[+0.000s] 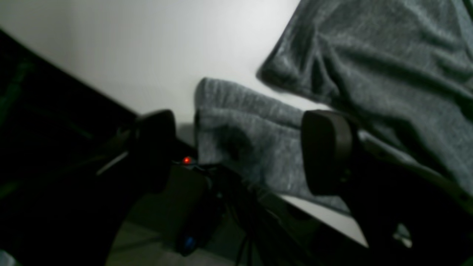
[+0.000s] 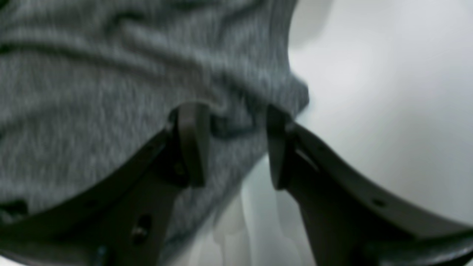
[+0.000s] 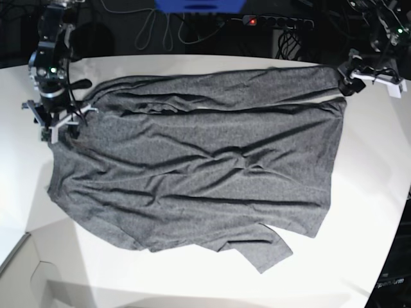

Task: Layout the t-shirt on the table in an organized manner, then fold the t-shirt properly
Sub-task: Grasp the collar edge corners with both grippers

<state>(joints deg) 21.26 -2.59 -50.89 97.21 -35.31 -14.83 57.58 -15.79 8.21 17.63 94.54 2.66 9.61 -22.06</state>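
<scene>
The counter (image 3: 359, 192) is a broad white matte surface with a curved edge, and it carries the only garment in view. The t-shirt (image 3: 205, 167), a heathered dark grey long-sleeved knit, lies spread across the middle of the counter, body mostly flat with shallow wrinkles running across it, one sleeve laid along the far edge and a loose flap of cloth turned out at the near edge. The left tool (image 3: 350, 76) stands at the far corner on the base view's right, beside the sleeve end; in its wrist view the left tool (image 1: 240, 151) has its jaws spread wide with the sleeve cuff between them, neither pad pressing the cloth, so it holds nothing. The right tool (image 3: 56, 122) sits at the opposite corner of the shirt; in its wrist view the right tool (image 2: 236, 147) has its jaws parted over the fabric edge with a clear gap between the pads, and the cloth appears free of them. Handling assessment: the knit is light, limp and compliant; it will sag, stretch and drag when lifted, and it offers no stiffness to push against. Take hold at edges and corners only, such as hem corners, shoulder seams and cuffs, pinching a single fold of cloth. Lifting both ends together should limit bunching. The layout stage appears nearly complete; the turned-out flap and the wrinkles remain to be smoothed before folding.
</scene>
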